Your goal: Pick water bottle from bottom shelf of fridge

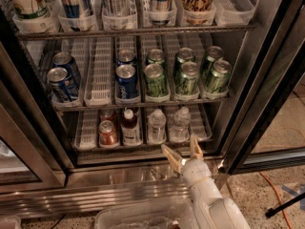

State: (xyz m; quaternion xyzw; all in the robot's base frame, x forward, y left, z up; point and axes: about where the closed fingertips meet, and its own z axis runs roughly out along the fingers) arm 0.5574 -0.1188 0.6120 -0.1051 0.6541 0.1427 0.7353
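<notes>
The fridge [267,80] stands open in front of me, its wire racks full of drinks. On the bottom shelf [86,135] two clear water bottles with white caps stand side by side, one [156,126] left of the other [180,123]. To their left are a bottle of dark brown drink [129,126] and a red can [108,132]. My gripper [182,151] hangs just in front of the shelf edge, below and slightly right of the right water bottle. It is open, its tan fingers spread in a V with nothing between them.
The rack above holds green cans [187,78] and blue cans [127,80]. Tall cans stand on the top rack [133,32]. A dark door frame [252,123] runs close on the right. A steel base panel [109,190] and a clear bin [143,218] lie below.
</notes>
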